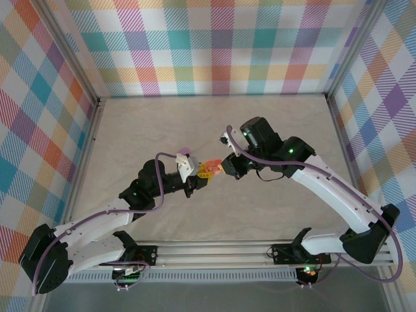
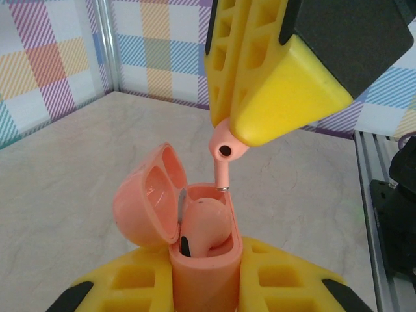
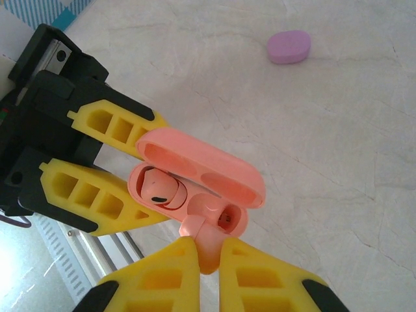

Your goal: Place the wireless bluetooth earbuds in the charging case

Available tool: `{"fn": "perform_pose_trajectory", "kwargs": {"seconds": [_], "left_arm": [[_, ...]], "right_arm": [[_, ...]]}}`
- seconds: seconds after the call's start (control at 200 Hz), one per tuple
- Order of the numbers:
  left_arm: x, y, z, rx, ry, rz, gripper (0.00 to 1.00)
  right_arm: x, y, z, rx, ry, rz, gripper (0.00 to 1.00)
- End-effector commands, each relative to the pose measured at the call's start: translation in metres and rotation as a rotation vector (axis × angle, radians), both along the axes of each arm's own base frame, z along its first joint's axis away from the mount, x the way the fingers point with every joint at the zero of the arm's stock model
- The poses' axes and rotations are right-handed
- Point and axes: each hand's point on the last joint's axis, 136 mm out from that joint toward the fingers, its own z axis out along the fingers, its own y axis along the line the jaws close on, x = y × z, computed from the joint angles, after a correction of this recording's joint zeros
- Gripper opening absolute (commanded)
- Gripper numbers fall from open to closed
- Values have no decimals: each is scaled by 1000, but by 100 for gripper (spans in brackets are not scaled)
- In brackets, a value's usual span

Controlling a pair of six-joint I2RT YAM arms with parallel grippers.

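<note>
My left gripper (image 2: 205, 276) is shut on the salmon-orange charging case (image 2: 203, 266) and holds it upright, with its lid (image 2: 144, 195) swung open to the left. One salmon earbud (image 2: 207, 224) sits in the case's left slot. My right gripper (image 3: 208, 257) is shut on a second salmon earbud (image 3: 207, 237). This earbud's stem (image 2: 222, 172) points down, its tip just above the case's empty right slot (image 3: 229, 218). In the top view the two grippers meet mid-table, left gripper (image 1: 199, 173) and right gripper (image 1: 226, 165), with the case (image 1: 210, 168) between them.
A closed lilac-purple case (image 3: 288, 47) lies on the pale marbled table (image 1: 214, 123), just behind the left arm, case (image 1: 184, 151). Checked walls enclose the table on three sides. A metal rail (image 1: 214, 252) runs along the near edge.
</note>
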Motion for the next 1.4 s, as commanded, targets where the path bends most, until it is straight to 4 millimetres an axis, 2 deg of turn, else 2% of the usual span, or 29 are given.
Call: {"fn": "perform_pose_trajectory", "kwargs": {"seconds": [0.0,0.155,0.57,0.705,0.785,0.865,1.025,1.2,1.285,1.395], "left_arm": [[-6,-4,4,-14,-22,-41,0],[-6,-5,5,-17,-25,-43,0],[-9,-5,10,-28,-29,-51,0],[-8,-5,12,-35,-29,-49,0],[-8,-5,12,-37,-31,-48,0],[-7,-6,12,-41,-32,-50,0],[-6,-9,10,-45,-22,-58,0],[-7,-9,8,-49,-12,-61,0],[-9,-9,9,-52,-11,-71,0],[-13,-10,10,-58,-10,-91,0]], "right_arm": [[1,5,12,18,-48,29,11],[2,5,8,1,-50,41,11],[6,2,-20,-87,-21,52,12],[1,8,-24,-72,3,78,15],[-3,9,-24,-60,15,90,20],[-5,10,-21,-44,16,90,30],[-3,5,-1,-10,-33,63,39],[-3,-6,32,51,-72,44,43],[5,-14,42,79,-75,9,44],[24,-17,35,77,-9,-44,45]]}}
